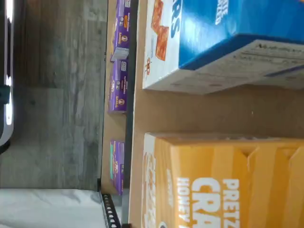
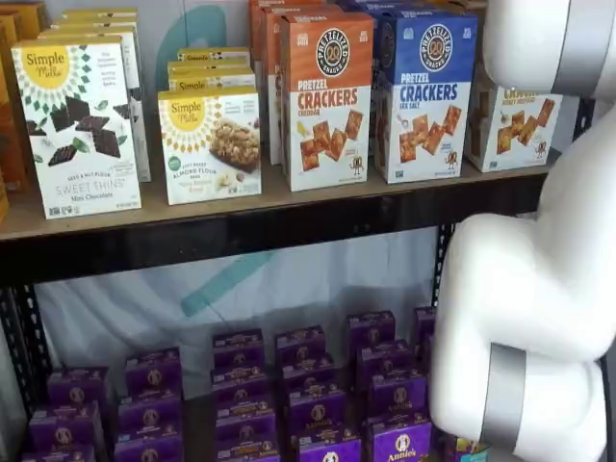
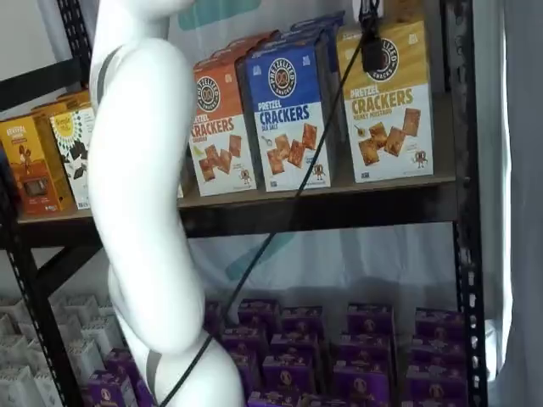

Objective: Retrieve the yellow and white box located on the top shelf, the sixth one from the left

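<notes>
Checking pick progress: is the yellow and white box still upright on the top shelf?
Upright, yes. The yellow and white box stands on the top shelf beside the blue box; nothing grips it.

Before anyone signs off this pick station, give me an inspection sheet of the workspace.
Surface: top shelf, brown board on a dark front beam, black uprights.
Job's things: yellow and white box upright at the shelf's end beside the blue Pretzel Crackers box; untouched.
Clutter: orange Pretzel Crackers box, Simple Mills boxes, purple boxes on the lower level.
Pincer: only a black finger hangs in front of the yellow box's top; state not visible.
Cables: black cable runs diagonally across the shelf front.
Surroundings: white arm blocks part of both shelf views; grey floor.
</notes>
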`<action>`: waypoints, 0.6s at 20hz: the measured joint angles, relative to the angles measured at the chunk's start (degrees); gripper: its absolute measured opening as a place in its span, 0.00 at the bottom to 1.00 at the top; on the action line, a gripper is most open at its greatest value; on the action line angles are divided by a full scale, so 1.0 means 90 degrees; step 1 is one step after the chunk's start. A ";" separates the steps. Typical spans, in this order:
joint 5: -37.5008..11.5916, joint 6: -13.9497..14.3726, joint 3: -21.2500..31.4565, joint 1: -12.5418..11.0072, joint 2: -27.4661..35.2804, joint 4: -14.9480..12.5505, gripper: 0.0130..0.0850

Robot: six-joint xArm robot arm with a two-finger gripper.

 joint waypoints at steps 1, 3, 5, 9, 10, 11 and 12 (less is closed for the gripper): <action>-0.0005 0.0000 0.0018 0.0000 -0.0011 0.0000 1.00; 0.0003 0.0000 0.0023 -0.0001 -0.0014 0.0000 1.00; 0.0031 0.0002 0.0010 -0.0005 -0.0008 0.0007 0.89; 0.0003 -0.0001 0.0043 -0.0005 -0.0033 0.0007 0.78; -0.0001 -0.0003 0.0044 -0.0006 -0.0034 0.0008 0.78; -0.0008 -0.0005 0.0047 -0.0009 -0.0036 0.0012 0.78; -0.0015 -0.0007 0.0050 -0.0012 -0.0038 0.0017 0.78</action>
